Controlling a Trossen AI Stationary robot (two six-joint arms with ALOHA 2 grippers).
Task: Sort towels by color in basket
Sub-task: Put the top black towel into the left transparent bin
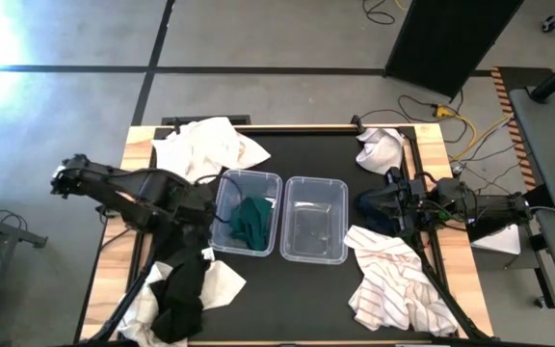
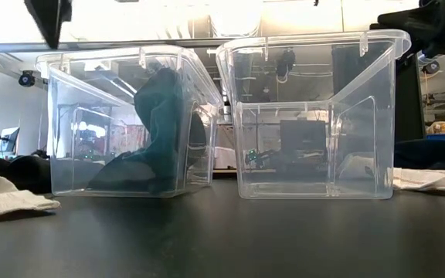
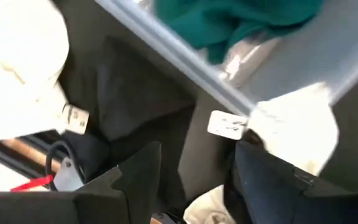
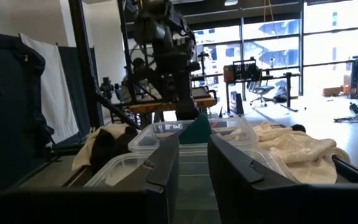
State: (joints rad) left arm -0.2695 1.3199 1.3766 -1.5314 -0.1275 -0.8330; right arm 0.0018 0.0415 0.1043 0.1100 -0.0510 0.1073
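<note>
Two clear bins stand side by side mid-table. The left bin (image 1: pixel 248 212) holds a dark green towel (image 1: pixel 251 220), which slumps against the bin wall (image 2: pixel 161 131). The right bin (image 1: pixel 315 219) holds no cloth. My left gripper (image 1: pixel 207 220) hangs open just left of the left bin, above a black towel (image 1: pixel 181 289) that lies over a white towel (image 1: pixel 222 285); its fingers (image 3: pixel 135 180) stand wide apart. My right gripper (image 1: pixel 386 207) is raised right of the right bin, over a navy towel (image 1: pixel 369 206), its fingers (image 4: pixel 166 162) a narrow gap apart and holding nothing.
A cream towel (image 1: pixel 205 145) lies at the far left corner and a white one (image 1: pixel 382 149) at the far right. A striped white towel (image 1: pixel 393 284) is spread near right. Cables and dark equipment sit on the floor beyond the table's far and right edges.
</note>
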